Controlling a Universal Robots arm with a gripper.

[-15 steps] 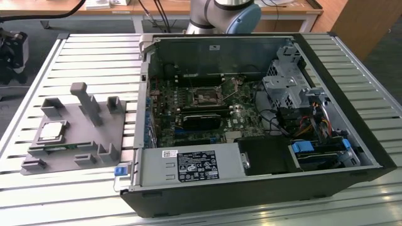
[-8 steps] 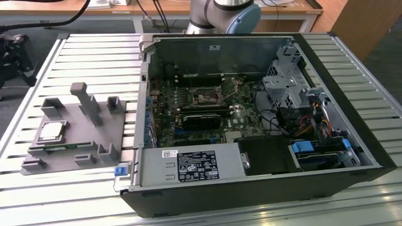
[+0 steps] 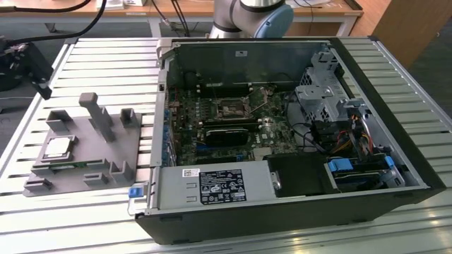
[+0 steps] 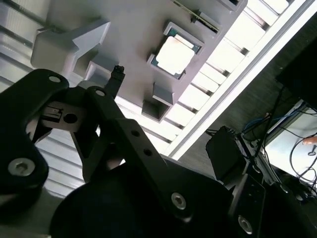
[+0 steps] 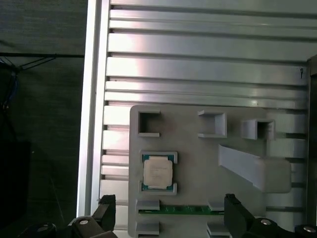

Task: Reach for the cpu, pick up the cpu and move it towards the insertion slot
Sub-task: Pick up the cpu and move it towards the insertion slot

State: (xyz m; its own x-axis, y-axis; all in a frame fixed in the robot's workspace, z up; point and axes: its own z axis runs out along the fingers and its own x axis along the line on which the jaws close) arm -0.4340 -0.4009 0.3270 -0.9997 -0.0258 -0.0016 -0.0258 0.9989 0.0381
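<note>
cpu (image 5: 158,172), a square chip with shiny silver top and pale rim, lay in a pocket of the grey tray (image 5: 198,163) beneath the gripper (image 5: 169,202), its fingers (image 5: 105,210) spread wide in the first wrist view, while the exterior view showed the insertion slot (image 3: 231,108) well apart inside the open computer case (image 3: 247,53).

This is a robotics lab or test workshop. A robot arm (image 3: 254,16) stands at 12 o'clock of a slatted aluminium table (image 3: 403,69). On the table lies an open PC case (image 3: 240,58), with its motherboard (image 3: 233,121), wiring and power supply (image 3: 211,186) exposed. At 9 o'clock of the case sits a grey fixture (image 3: 99,153) with pockets for parts. Behind the table are wooden desks (image 3: 190,8) and loose cables (image 3: 94,18). A dark carpet floor (image 5: 39,99) lies beside the table.
</note>
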